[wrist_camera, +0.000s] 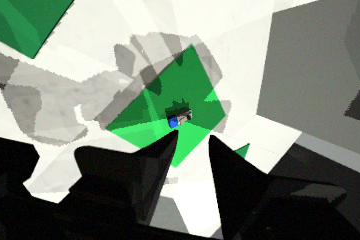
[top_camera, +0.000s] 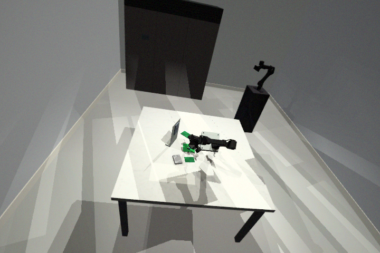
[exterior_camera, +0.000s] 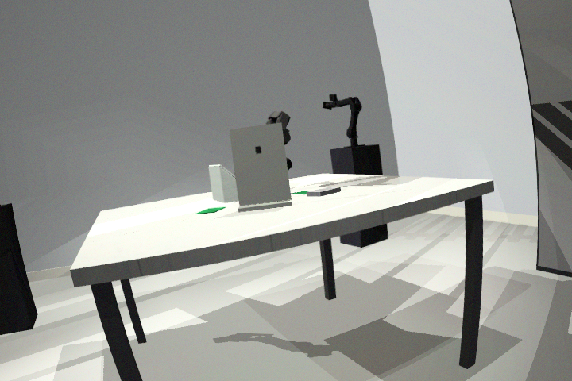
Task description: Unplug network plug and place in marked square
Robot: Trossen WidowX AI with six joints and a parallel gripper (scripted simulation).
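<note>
The network plug, grey with a blue end, shows small and slanted over the green marked square in the wrist view. It is just beyond the fingertips and not between them; whether it lies flat is too small to tell. My gripper is partly open and empty, above the square's edge. In the exterior view it is hidden behind the upright panel. The panel has a small dark square opening and no plug is visible in it.
Other green patches flank the square. A low grey block lies beside one. A pale box stands under and behind the arm. The table carries them.
</note>
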